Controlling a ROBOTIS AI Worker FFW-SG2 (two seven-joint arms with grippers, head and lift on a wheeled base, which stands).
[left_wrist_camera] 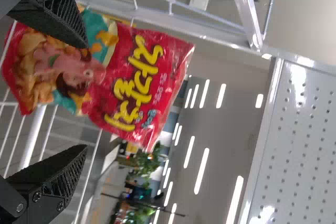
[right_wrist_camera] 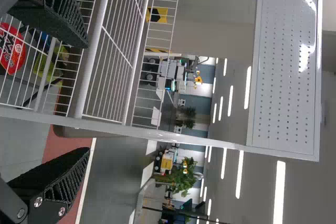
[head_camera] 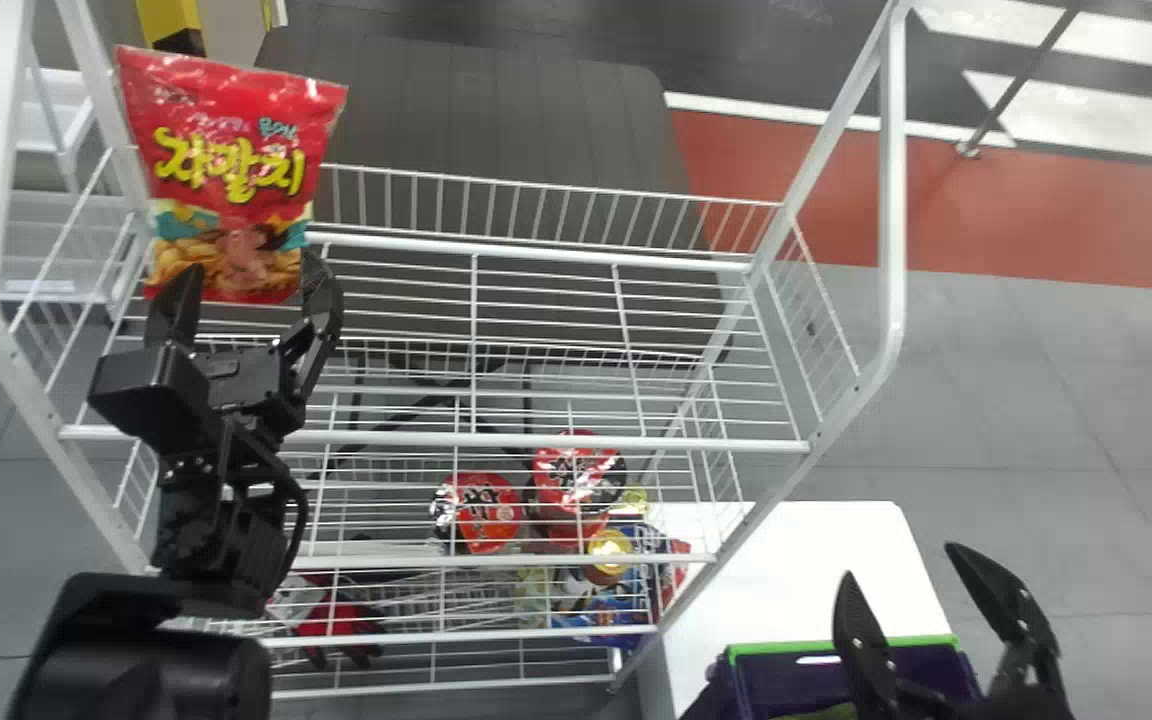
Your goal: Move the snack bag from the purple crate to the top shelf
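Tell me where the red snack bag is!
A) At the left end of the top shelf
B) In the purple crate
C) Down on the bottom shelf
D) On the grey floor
A: the red snack bag is upright at the left end of the top shelf, just past the spread fingers of the left gripper.

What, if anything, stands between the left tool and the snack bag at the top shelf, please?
Nothing visible stands between the left tool and the snack bag. The tool's open fingers reach right up to the bag's lower part, and the bag is already upright at the left end of the top shelf.
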